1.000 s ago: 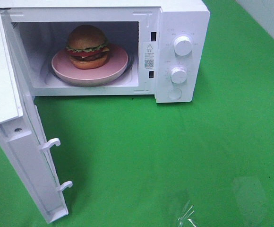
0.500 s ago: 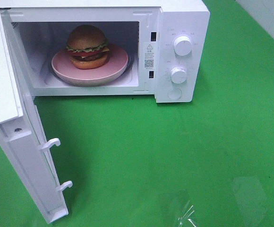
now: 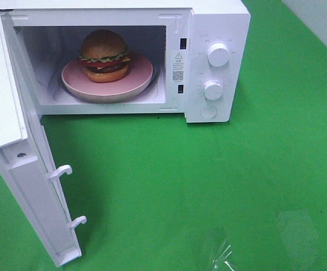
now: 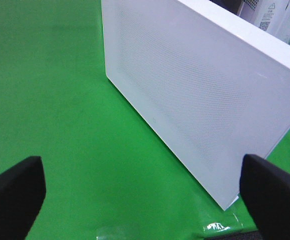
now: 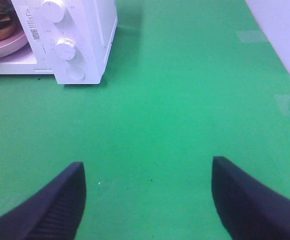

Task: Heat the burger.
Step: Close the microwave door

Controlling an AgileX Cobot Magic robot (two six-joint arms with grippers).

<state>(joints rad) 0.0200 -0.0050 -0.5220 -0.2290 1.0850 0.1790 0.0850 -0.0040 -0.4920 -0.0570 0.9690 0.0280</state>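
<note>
Left gripper (image 4: 144,192) and right gripper (image 5: 147,192) are hanging released, empty. Ahead of the right gripper, the burger (image 3: 104,55) is sitting inside the microwave (image 3: 234,28); its warning label (image 3: 178,66) is illegible.

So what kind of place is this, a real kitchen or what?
Probably a robot test bench staged as a kitchen, not a real one: a white microwave stands on a green cloth, door open, with a burger on a pink plate inside.
</note>
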